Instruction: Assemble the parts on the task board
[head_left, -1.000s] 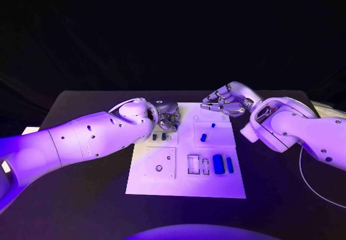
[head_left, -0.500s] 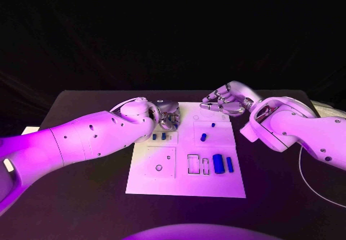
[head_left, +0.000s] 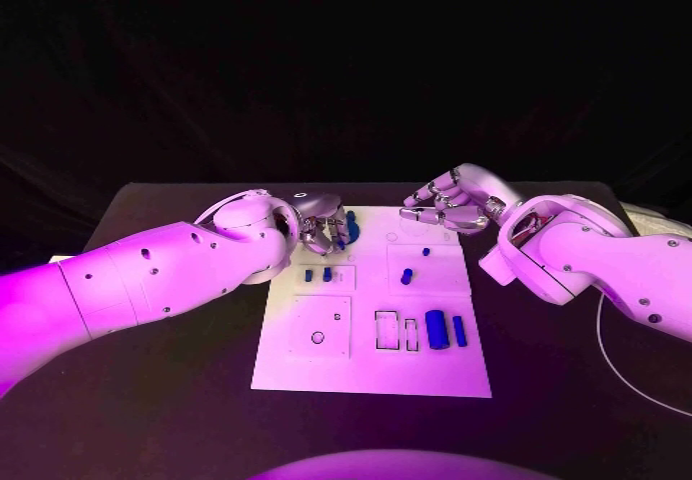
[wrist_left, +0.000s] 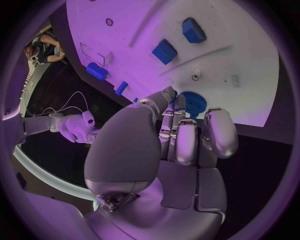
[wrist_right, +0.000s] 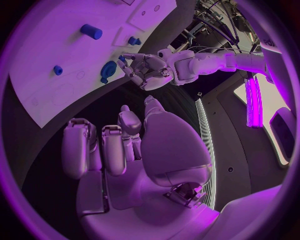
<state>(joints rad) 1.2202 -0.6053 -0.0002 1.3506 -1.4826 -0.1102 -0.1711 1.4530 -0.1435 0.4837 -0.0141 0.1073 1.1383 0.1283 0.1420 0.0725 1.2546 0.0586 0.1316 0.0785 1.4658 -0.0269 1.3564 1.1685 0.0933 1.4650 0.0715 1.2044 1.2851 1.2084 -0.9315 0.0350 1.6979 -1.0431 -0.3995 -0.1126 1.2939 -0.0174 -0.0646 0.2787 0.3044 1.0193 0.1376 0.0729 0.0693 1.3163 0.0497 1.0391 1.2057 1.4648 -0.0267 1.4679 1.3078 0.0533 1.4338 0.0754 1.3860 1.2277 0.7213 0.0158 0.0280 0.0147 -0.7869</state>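
Board (head_left: 372, 350) lies mid-table, and at its far left corner our left hand (head_left: 325, 232) pinches a small blue part (head_left: 351, 227) in its fingertips. Our right hand (head_left: 454, 205) hovers at the far right corner — fingers curled, holding nothing.

Black table (head_left: 173, 400) spreads under both hands. Out on the outer side of the right hand (head_left: 454, 205), well back toward the robot, a thin white cable (head_left: 604, 330) curves across the tabletop. Well out from the left hand (head_left: 320, 228), at the table's edge, there's a small pale thing (head_left: 58, 262), maybe paper, hard to tell. Dark drape (head_left: 346, 90) hangs beyond both hands. A glowing light strip (wrist_right: 253, 100) stands off behind the right hand.
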